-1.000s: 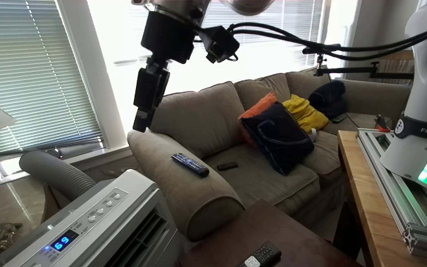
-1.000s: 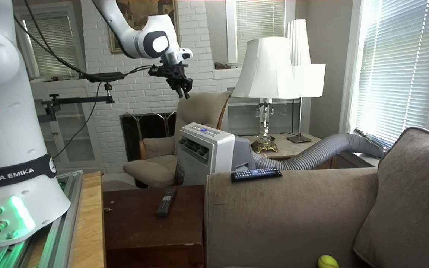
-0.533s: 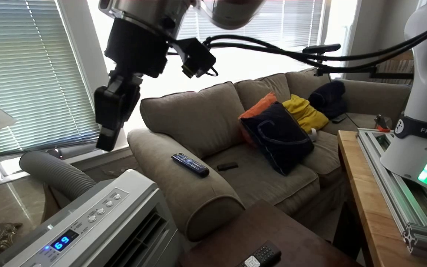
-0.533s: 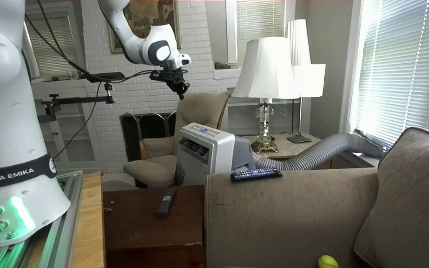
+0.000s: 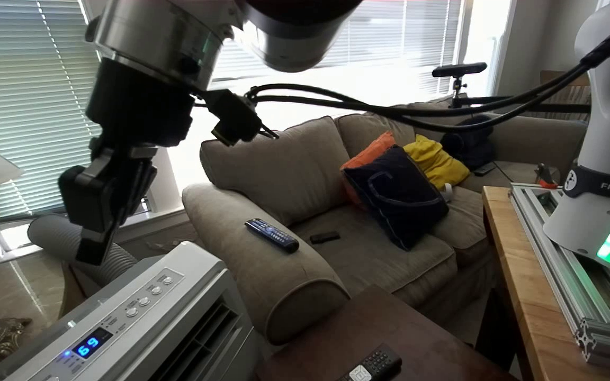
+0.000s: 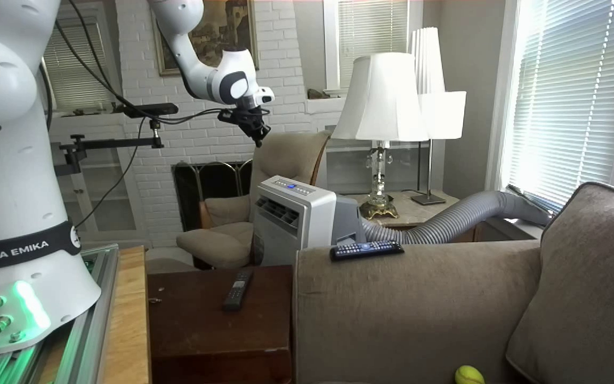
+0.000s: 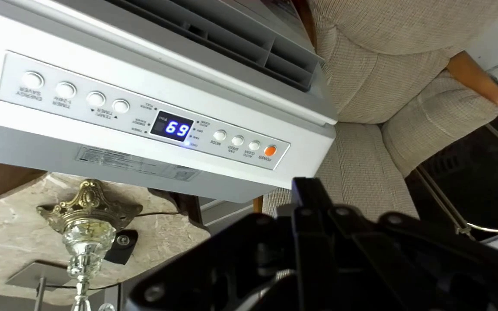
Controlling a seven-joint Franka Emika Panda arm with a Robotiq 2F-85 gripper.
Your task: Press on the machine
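Observation:
The machine is a boxy light-grey unit (image 5: 183, 264) with front vent slats. It also shows in an exterior view (image 6: 317, 213) and in the wrist view (image 7: 180, 93). Its top panel has a lit display (image 7: 172, 126) reading 69, several white buttons and an orange power button (image 7: 269, 150). My gripper (image 5: 92, 254) is above the machine and apart from it, pointing down at a tilt. In the wrist view my gripper (image 7: 306, 185) is shut with its fingertips together and nothing between them. The tips appear just beyond the machine's edge near the power-button end.
A black remote (image 5: 272, 235) lies on the sofa arm (image 6: 419, 298). Another remote (image 6: 237, 290) lies on the brown chest (image 6: 216, 330). A lamp (image 6: 379, 101) stands behind the machine. A grey hose (image 6: 435, 218) runs to the window. An armchair (image 6: 285, 154) stands behind the machine.
My gripper has moved lower and closer to the machine, leftward and down in an exterior view. Its fingers stood apart one second ago and are now together. The machine has not moved.

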